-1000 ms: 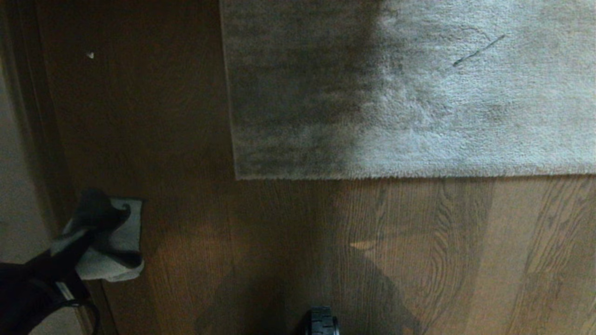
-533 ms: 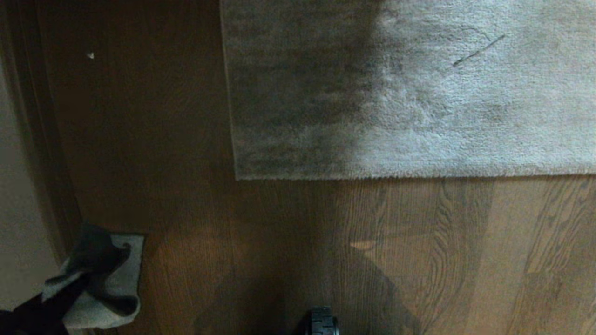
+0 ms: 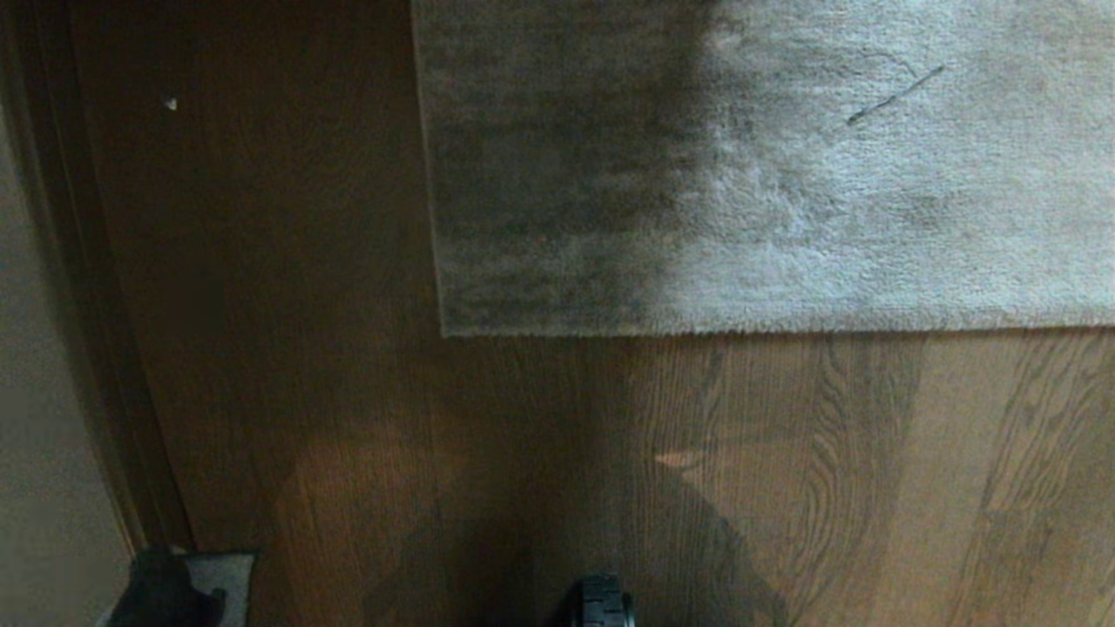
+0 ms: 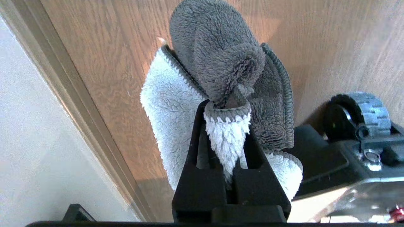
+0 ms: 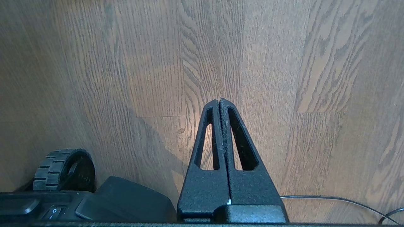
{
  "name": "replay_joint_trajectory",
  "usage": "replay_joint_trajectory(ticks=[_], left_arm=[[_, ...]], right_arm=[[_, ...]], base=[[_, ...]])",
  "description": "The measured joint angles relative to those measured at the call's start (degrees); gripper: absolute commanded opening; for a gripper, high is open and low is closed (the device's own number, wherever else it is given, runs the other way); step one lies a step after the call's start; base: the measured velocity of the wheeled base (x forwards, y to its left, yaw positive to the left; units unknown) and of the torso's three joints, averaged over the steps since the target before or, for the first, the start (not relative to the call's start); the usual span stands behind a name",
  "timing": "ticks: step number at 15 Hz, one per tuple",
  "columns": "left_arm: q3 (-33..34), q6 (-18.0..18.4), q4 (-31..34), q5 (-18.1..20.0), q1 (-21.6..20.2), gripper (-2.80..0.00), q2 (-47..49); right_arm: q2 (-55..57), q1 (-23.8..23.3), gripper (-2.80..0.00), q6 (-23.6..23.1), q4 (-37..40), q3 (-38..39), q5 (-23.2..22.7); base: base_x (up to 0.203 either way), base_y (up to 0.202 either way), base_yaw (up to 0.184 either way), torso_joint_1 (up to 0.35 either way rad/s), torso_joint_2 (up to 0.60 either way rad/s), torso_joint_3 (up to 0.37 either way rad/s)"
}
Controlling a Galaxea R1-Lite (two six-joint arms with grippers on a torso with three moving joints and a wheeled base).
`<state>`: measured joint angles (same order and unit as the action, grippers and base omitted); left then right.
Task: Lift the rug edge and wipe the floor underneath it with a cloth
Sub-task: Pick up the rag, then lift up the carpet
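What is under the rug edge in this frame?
The rug edge lies flat on the floor, so whatever is beneath it is covered. Only bare wood planks show in front of it. The cloth is away from it, pinched in the left gripper.

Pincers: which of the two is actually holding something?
The left pincer: it is shut on the cloth, fleece pinched between its fingers. The right pincer is shut too, but empty, fingertips pressed together above the floor.
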<state>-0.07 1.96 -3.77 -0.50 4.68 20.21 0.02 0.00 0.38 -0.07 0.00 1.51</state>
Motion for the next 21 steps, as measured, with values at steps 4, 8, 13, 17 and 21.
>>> replay_joint_trajectory(ticks=[4,8,13,17,21], left_arm=[[-0.02,-0.29,2.19,0.81,-0.09,-2.8,-3.33],[0.05,-1.6,4.01,0.8,-3.76,-2.8,-4.17],[0.05,-1.85,4.07,0.77,-5.8,-2.8,-7.83],[0.05,-1.96,4.09,0.64,-4.73,-2.8,-15.55],[0.05,-2.28,4.09,0.54,-4.61,-2.8,-19.35]], right_arm=[[0.0,0.0,-2.8,0.03,0.02,0.0,-0.01],[0.0,0.0,-2.8,0.02,0.0,0.0,0.0],[0.0,0.0,-2.8,0.06,-0.02,0.0,-0.02],[0.0,0.0,-2.8,0.02,0.0,0.0,-0.02],[0.0,0.0,-2.8,0.06,0.0,0.0,0.0]], base=[[0.0,0.0,0.0,0.0,0.0,0.0],[0.0,0.0,0.0,0.0,0.0,0.0],[0.0,0.0,0.0,0.0,0.0,0.0],[0.0,0.0,0.0,0.0,0.0,0.0],[0.0,0.0,0.0,0.0,0.0,0.0]])
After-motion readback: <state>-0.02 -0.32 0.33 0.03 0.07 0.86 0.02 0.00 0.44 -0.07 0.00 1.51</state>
